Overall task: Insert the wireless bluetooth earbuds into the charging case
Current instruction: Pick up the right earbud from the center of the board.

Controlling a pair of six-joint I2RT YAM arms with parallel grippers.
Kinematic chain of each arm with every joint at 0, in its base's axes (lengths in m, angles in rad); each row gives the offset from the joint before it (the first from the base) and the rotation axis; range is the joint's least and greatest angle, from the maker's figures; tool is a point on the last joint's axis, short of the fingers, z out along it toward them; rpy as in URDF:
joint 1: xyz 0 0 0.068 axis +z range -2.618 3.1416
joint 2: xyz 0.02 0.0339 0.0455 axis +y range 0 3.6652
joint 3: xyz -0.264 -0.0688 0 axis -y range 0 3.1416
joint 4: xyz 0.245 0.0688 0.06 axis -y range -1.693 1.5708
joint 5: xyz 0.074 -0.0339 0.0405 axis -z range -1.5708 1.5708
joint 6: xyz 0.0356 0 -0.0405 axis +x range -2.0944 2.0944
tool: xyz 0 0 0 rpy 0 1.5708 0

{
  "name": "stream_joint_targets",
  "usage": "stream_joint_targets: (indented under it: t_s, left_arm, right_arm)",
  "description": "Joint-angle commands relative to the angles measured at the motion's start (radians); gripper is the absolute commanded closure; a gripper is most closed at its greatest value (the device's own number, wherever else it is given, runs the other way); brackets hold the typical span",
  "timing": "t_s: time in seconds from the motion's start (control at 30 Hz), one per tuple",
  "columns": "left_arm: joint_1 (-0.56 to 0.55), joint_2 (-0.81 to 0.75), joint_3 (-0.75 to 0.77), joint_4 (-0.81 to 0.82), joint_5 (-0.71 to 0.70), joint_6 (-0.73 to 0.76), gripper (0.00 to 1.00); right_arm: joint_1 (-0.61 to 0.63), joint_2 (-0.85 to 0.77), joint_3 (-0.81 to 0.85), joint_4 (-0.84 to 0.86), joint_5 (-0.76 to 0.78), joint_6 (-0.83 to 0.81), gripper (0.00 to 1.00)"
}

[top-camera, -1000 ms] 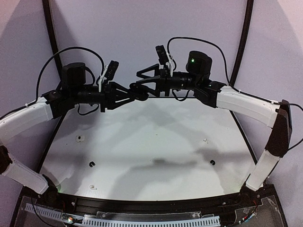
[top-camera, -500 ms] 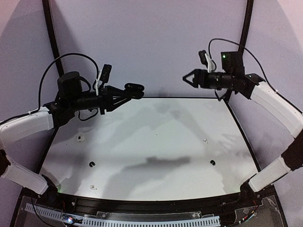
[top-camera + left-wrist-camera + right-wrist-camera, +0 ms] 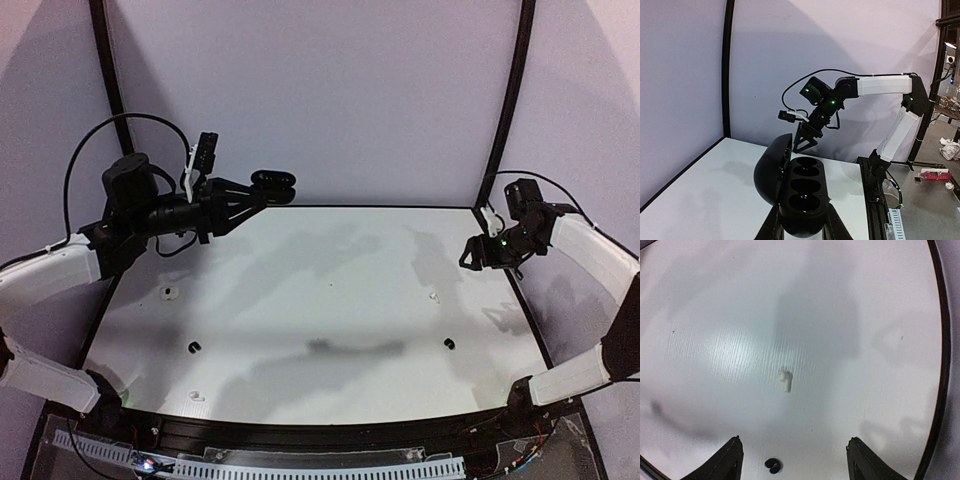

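Observation:
The black charging case (image 3: 804, 192) is held up above the back left of the table with its lid (image 3: 771, 170) swung open to the left. My left gripper (image 3: 802, 230) is shut on its base. The wells are dark, and I cannot tell whether any holds a bud. From the top view, the case (image 3: 272, 181) sits at the tip of the left gripper (image 3: 255, 195). My right gripper (image 3: 794, 440) hangs open over the table's right side, above a white earbud (image 3: 785, 379) and a black earbud (image 3: 772, 465). Nothing is between its fingers. The top view shows that gripper (image 3: 466, 257) near the white earbud (image 3: 434, 297) and black earbud (image 3: 449, 343).
On the left half of the white table (image 3: 320, 300) lie a white bud (image 3: 168, 294), a black bud (image 3: 194, 346) and a small white piece (image 3: 197, 396). A black frame rail (image 3: 510, 120) rises at the back right corner. The table's right edge (image 3: 940, 365) runs close to the right gripper.
The right gripper has left the case at the back middle and swung right and down to the table's right side. The left arm has drawn the case slightly left.

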Motion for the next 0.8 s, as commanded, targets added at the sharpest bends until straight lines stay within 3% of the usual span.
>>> stream_joint_targets:
  t_s: [0.0, 0.13, 0.27, 0.33, 0.5, 0.77]
  left_arm:
    - [0.002, -0.033, -0.015, 0.027, 0.017, -0.002, 0.99]
    - [0.002, -0.051, -0.034, 0.029, 0.0, 0.001, 0.99]
    - [0.002, -0.049, -0.033, 0.027, 0.008, 0.007, 0.99]
    - [0.002, -0.045, -0.031, 0.032, 0.011, 0.007, 0.99]
    - [0.002, -0.035, -0.029, 0.044, 0.021, 0.005, 0.99]
    - [0.002, -0.045, -0.022, 0.021, 0.008, 0.013, 0.99]
  right_arm:
    - [-0.004, 0.056, 0.0, 0.071, 0.009, -0.387, 0.28]
    - [-0.011, 0.097, -0.108, -0.068, -0.079, -0.503, 0.3]
    - [-0.011, 0.014, -0.225, -0.002, -0.063, -0.518, 0.32]
    - [-0.006, 0.002, -0.273, 0.032, -0.061, -0.528, 0.38]
    - [0.002, 0.04, -0.289, 0.062, -0.042, -0.535, 0.47]
    - [0.016, 0.119, -0.331, 0.12, -0.071, -0.571, 0.49]
